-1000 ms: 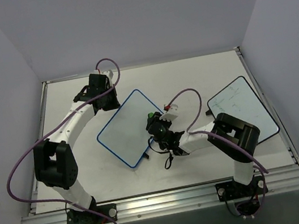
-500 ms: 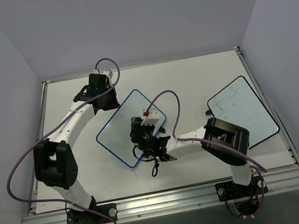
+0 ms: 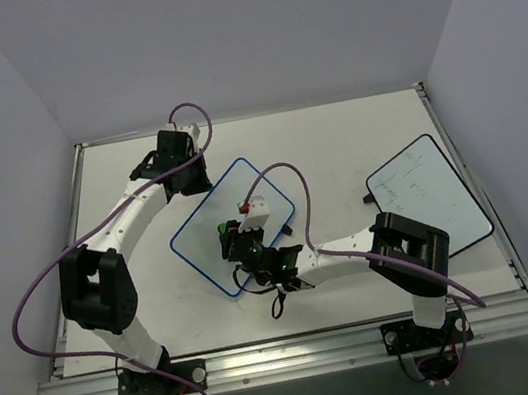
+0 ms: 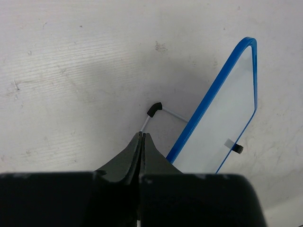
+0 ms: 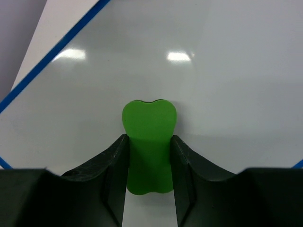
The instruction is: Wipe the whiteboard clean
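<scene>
The whiteboard (image 3: 222, 202), blue-framed with rounded corners, lies in the middle of the table. No scribbles show on its visible surface (image 5: 213, 71). My right gripper (image 3: 234, 243) is over the board's lower left part, shut on a green eraser (image 5: 149, 137) that presses flat on the white surface. My left gripper (image 3: 195, 181) is at the board's upper left edge. In the left wrist view its jaws (image 4: 142, 135) are shut on the thin wire foot (image 4: 154, 109) that sticks out from the blue frame (image 4: 213, 90).
A second white board with a black frame (image 3: 427, 192) and faint marks lies at the right of the table. Purple cables (image 3: 286, 178) loop off both arms. Grey walls close in at left, right and back.
My right gripper has slid the green eraser leftward across the whiteboard, from near its right edge to its lower left part. The left arm has not moved.
</scene>
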